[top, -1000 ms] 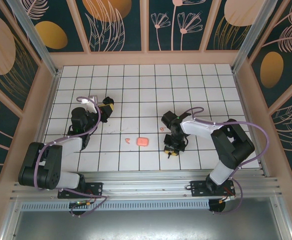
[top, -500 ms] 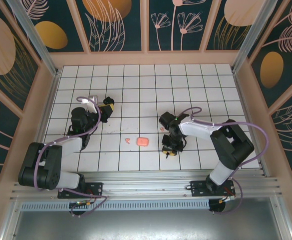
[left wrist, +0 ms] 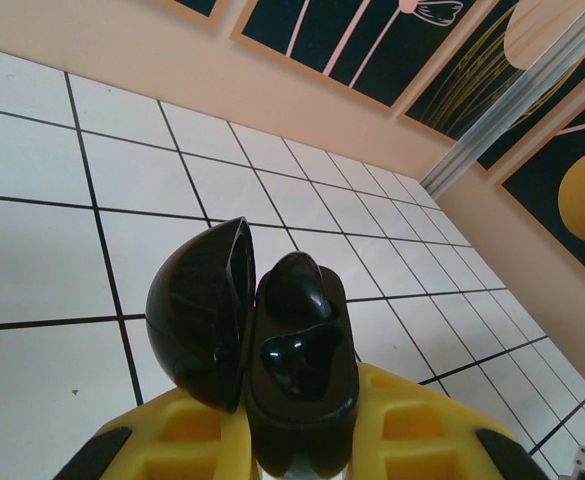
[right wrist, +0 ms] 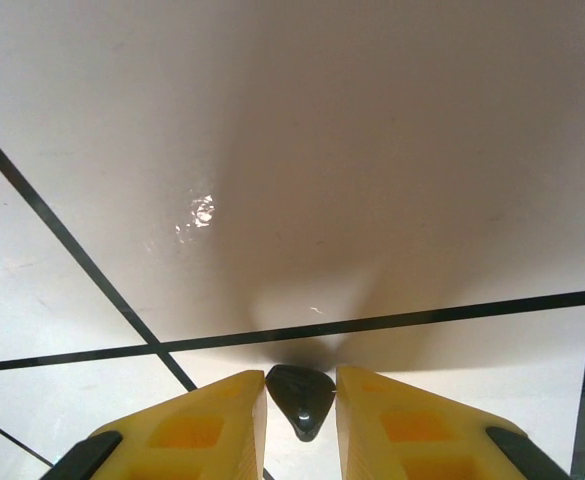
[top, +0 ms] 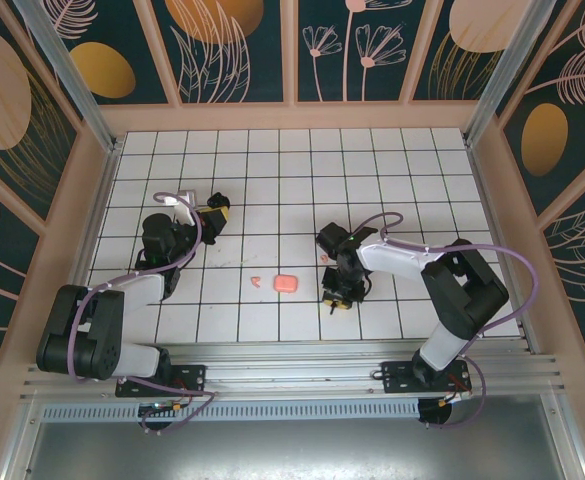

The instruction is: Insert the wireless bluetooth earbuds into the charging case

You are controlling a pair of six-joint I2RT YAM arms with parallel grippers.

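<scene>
Risk, grip: the black earbud (right wrist: 300, 392) is tiny, rounded and glossy, and it looks caught by its tip alone. It could twist or squirt out when lifted, because so little of the fingers bears on it.
Risk, handover: the two arms are well apart. The bud must cross the worktop (top: 372, 170) and meet a small socket, so a poor angle would likely leave it perched on the rim rather than seated.
Risk, case: a push from the bud could tip the black charging case (left wrist: 294, 345) in its holder or swing the lid (left wrist: 200, 312) shut.
Right claw (right wrist: 300, 412): clenched to a narrow gap on the black earbud, with a yellow finger close on each side. It is low over the worktop, by a crossing of grid lines.
Left claw (left wrist: 294, 440): grasping the base of the black charging case, which stands upright with the lid swung open to the left. One of its glossy sockets is already filled.
Between the arms: a pink case (top: 286, 284) lies on the worktop with a pink earbud (top: 256, 281) just beside it on the left. A second pink speck (top: 325, 257) lies near the right arm.
Task stage, judged: one black bud picked, another already seated.
</scene>
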